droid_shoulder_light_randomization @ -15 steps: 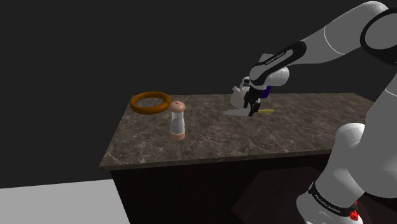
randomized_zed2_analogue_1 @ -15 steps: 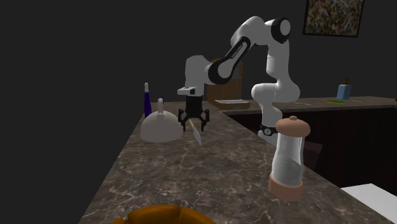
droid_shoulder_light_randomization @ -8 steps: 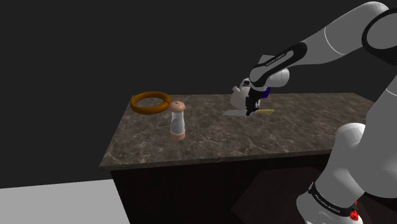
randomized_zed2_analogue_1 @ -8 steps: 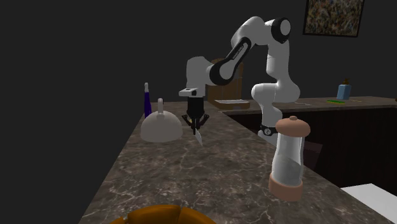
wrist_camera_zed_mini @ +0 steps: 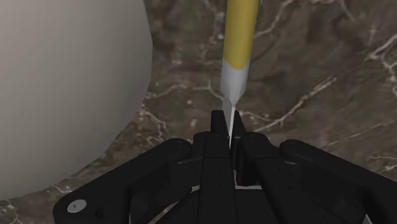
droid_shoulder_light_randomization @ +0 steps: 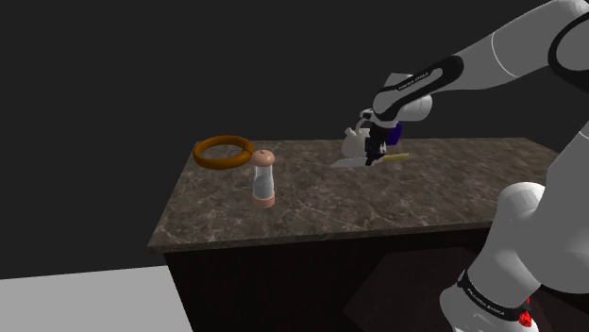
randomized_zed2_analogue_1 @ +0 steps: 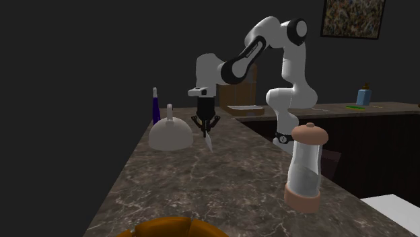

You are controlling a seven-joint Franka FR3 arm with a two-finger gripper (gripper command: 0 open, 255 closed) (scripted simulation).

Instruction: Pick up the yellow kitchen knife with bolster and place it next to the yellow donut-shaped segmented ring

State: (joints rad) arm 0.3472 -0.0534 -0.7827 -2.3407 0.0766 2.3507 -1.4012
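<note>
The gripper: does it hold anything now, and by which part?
The gripper holds the knife by its thin blade, just beside the grey bolster; the yellow handle sticks out free.

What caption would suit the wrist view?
Gripper shut on the knife by its blade, yellow handle pointing away over the marbled counter.

No legible text; faint lettering on arm point(droid_shoulder_light_randomization: 416, 81) black band, too small to read

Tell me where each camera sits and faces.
Shoulder view: beside the arm, looking across the counter toward the ring; arm and gripper show.
Second exterior view: at the ring's end, facing the arm along the counter; arm shows.
Wrist view: on the hand, looking down at the knife; fingers show.
All share the gripper holding the knife.
</note>
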